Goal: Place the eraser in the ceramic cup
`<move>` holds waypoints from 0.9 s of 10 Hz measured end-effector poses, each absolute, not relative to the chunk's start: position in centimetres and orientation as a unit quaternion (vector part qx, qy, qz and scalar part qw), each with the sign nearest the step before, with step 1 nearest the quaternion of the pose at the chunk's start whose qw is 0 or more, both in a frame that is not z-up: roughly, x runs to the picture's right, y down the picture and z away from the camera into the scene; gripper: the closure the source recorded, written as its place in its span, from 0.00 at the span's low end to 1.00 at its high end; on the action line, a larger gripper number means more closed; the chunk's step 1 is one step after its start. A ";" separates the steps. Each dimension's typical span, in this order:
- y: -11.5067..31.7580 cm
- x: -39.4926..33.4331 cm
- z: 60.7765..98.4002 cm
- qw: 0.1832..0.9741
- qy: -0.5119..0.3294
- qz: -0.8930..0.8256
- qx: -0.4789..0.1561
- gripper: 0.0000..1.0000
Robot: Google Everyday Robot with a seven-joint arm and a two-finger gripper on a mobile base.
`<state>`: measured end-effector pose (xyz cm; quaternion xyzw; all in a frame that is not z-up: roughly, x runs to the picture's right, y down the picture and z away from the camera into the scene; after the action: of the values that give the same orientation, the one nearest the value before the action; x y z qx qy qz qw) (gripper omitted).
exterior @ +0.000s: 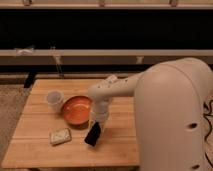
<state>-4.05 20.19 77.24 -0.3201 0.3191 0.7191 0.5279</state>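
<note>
One gripper [96, 124] low over wooden table [35, 150], at front-right rim of orange bowl [76, 110]. Pincer narrow, clamped on top end of eraser [92, 135]. Eraser hangs tilted, just in front of bowl. Cup [54, 100] upright, just left of bowl. Speckled block [60, 136] flat, front-left.

A big, smooth, cream-white shell [170, 115] fills the right side, rounded like a dome. Two small dark dots [189, 125] mark its lower flank, and dark cables [208, 109] loop beside its right edge. The arm [120, 87] is the same white, tubular with bulbous joints, and narrows to a paler grey wrist. The claw [96, 124] sits at the arm's tip, low over the bench [40, 150].
</note>
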 end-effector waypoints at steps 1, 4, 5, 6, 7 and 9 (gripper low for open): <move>17.7 -3.2 76.5 0.533 0.316 0.718 -0.317 1.00; 12.4 -3.6 76.9 0.563 0.306 0.699 -0.316 1.00; 10.7 -4.8 77.7 0.578 0.301 0.688 -0.318 1.00; 9.9 -5.6 78.3 0.588 0.298 0.681 -0.319 1.00; 8.9 -7.1 79.3 0.601 0.292 0.671 -0.322 0.98; 7.8 -9.0 80.6 0.618 0.278 0.658 -0.328 0.80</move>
<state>-9.02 7.83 80.56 -0.3284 0.2785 0.6576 0.6182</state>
